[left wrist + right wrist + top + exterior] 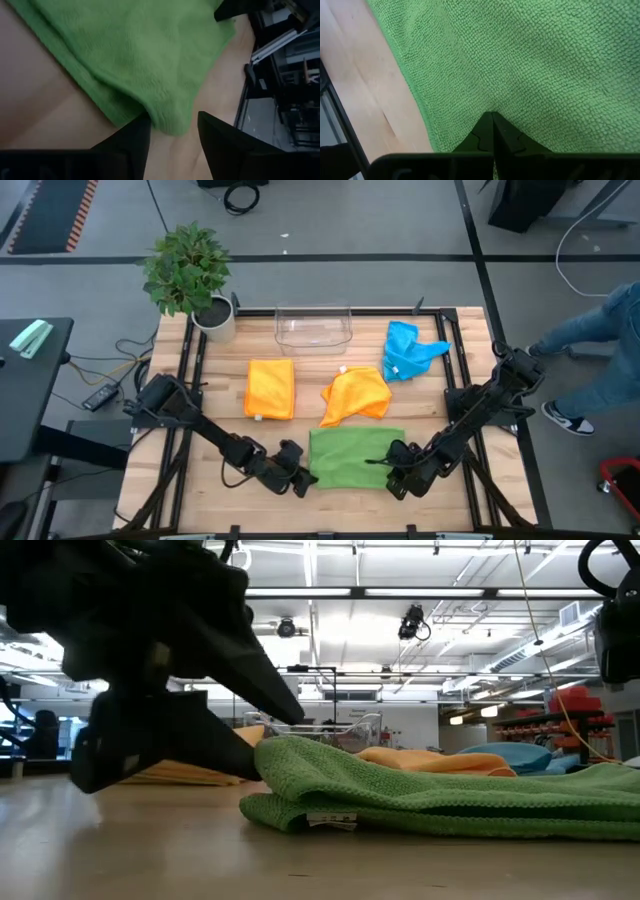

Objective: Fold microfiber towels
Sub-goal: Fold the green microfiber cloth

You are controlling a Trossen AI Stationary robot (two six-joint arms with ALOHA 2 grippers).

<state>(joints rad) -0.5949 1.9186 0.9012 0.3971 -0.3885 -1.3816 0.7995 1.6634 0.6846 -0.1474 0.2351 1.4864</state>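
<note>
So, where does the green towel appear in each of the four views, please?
High view: green towel at the table's near edge, between both grippers.
Low view: lying across the centre and right.
Left wrist view: fills the upper part; its corner sits between the fingers.
Right wrist view: fills most of the picture.
Shared landmark: the towel's edge against the wooden table.

No text, brand, number or sign can be read in any of the views. The green towel [450, 802] carries a small white tag [331, 821] at its folded edge in the low view, but any print on it is too small to make out. The folded orange towel [270, 388] shows a similar white tag [257, 418] at its near corner in the high view, also unreadable. A striped orange and black mat [55, 215] lies on the floor beyond the table; it bears a pattern only, no lettering.
</note>
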